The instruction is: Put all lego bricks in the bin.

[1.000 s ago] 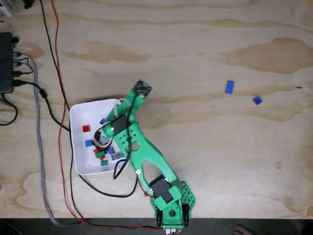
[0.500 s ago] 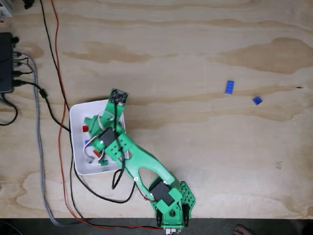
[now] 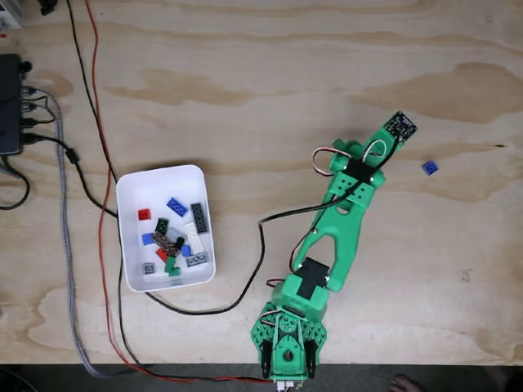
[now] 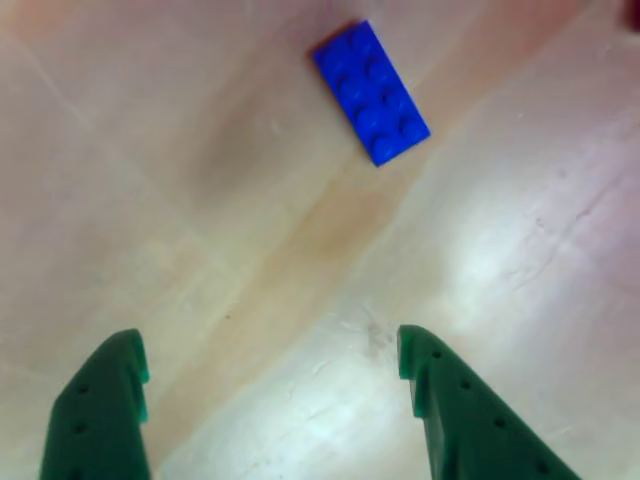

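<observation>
In the other view, the gripper [image 4: 270, 370] is seen w/ fingers wide apart & nothing held. A blue brick [image 4: 371, 92] is seen flat on the wood, ahead of the fingers & a bit to the right, not touched. Its long side is slanted across the gap, so a twist is prob. needed. The bin [image 3: 128, 186] is seen far off from the brick.

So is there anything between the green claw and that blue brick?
No. In the other view, the open gripper hangs above bare wooden table, and nothing lies between it and the blue brick.
</observation>
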